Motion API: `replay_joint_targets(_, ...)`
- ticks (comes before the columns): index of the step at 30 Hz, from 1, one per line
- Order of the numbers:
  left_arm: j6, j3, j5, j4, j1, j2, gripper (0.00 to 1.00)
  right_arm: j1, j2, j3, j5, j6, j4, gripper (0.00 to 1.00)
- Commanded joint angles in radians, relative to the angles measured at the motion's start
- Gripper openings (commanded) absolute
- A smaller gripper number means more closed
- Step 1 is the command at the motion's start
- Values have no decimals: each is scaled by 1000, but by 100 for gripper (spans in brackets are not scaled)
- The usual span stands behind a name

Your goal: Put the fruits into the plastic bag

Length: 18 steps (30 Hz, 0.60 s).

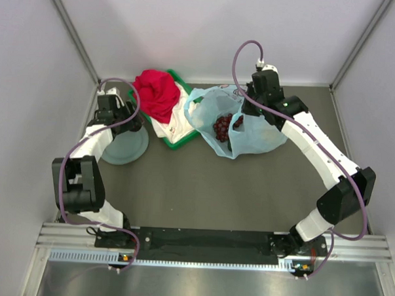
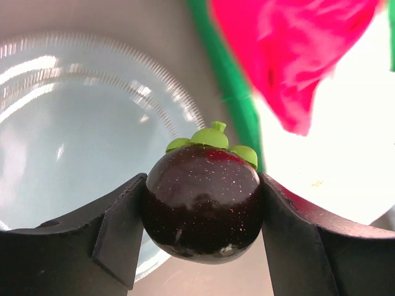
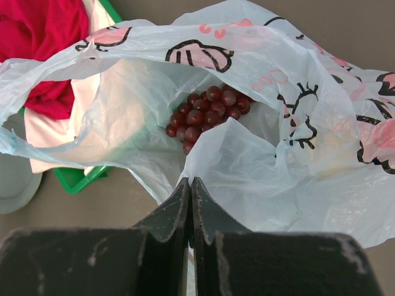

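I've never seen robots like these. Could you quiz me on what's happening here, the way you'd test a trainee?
1. What sits between the fingers of the left gripper? A) an orange B) a dark round fruit C) a red cloth
2. True or false: the grapes lie outside the plastic bag.
3. Fill in: the right gripper is shut on the edge of the ____.
Key: 1 B; 2 false; 3 plastic bag.
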Motion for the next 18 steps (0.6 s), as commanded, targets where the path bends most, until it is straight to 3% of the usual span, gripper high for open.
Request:
replay_joint_targets(1, 17, 27, 35, 134, -16, -70, 47, -10, -29, -4, 3, -28, 47, 0)
replay_joint_targets(8, 49, 87, 67, 180, -97, -105, 46, -11, -39, -7, 0, -37, 42, 0)
replay_joint_targets(11, 112, 85, 119, 275, -198, -137, 48, -11, -47, -19, 2, -37, 42, 0)
replay_joint_targets(14, 137, 122, 139, 251, -282, -131, 50, -11, -52, -21, -3, -37, 40, 0)
replay_joint_targets(18, 88, 113, 153, 259, -310, -136, 50, -9, -59, -25, -4, -34, 36, 0)
